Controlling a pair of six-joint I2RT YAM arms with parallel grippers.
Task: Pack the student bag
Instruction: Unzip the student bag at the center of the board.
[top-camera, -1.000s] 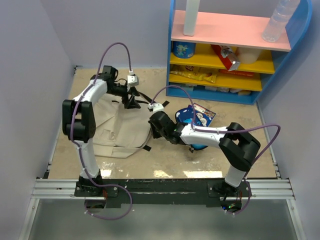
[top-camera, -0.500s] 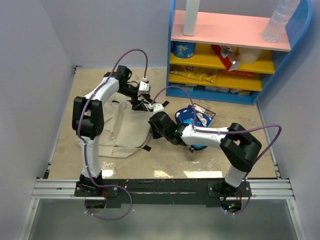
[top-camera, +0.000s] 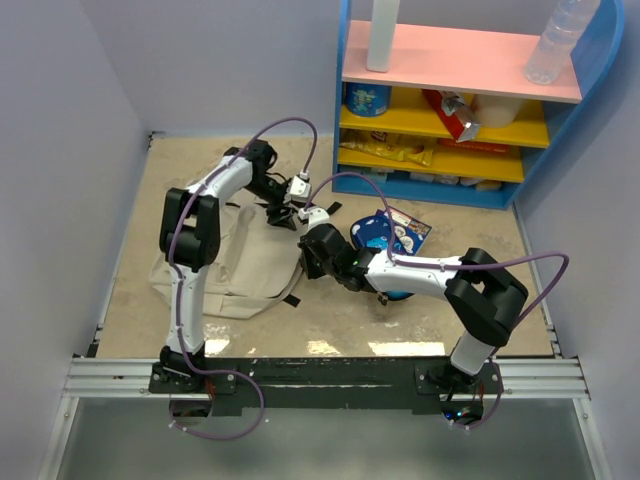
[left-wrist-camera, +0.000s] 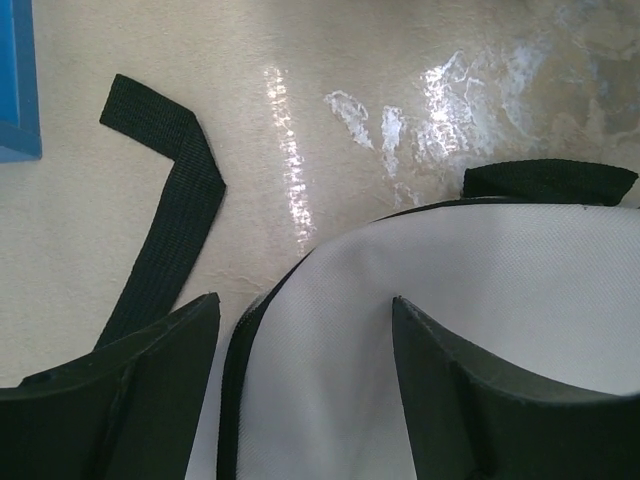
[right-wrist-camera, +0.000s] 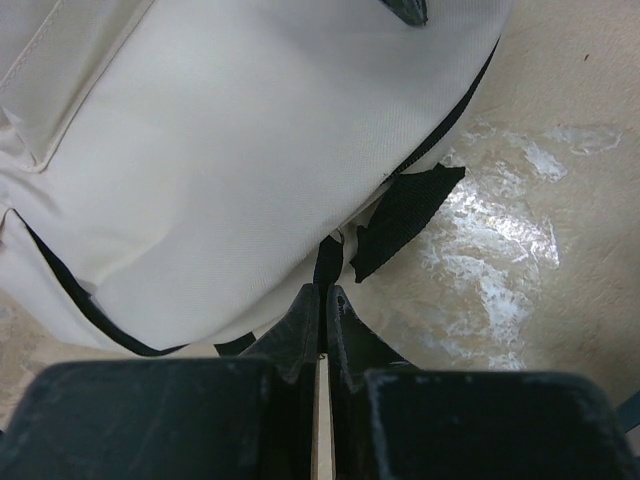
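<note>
Gripping the top rim of the student bag (top-camera: 243, 262) looks like the step in hand, so that its mouth can be pulled open for packing. The left gripper (left-wrist-camera: 303, 305) hangs over the bag's far, rounded end with its jaws wide apart. Cream cloth and the dark edge line lie between the fingers, and nothing is clamped. To do this well, the fingers should probably drop lower so that they straddle the seam itself, not loose cloth, and close only once the edge sits fully between them. They should also stay off the loose black strap (left-wrist-camera: 165, 225) lying just to one side on the table (top-camera: 335, 315).

The right gripper (right-wrist-camera: 322, 292) sits low at the bag's right edge with its jaws pressed together. A thin black strip runs down to the tips, but it is not clear whether the strip is pinched. If it is, a steady hold there would likely anchor the bag while the other arm lifts.

The bag is a large, soft, cream canvas backpack with black straps and dark zipper lines. It lies flat and slack on the left half of the table, between the two arms, and looks closed.
</note>
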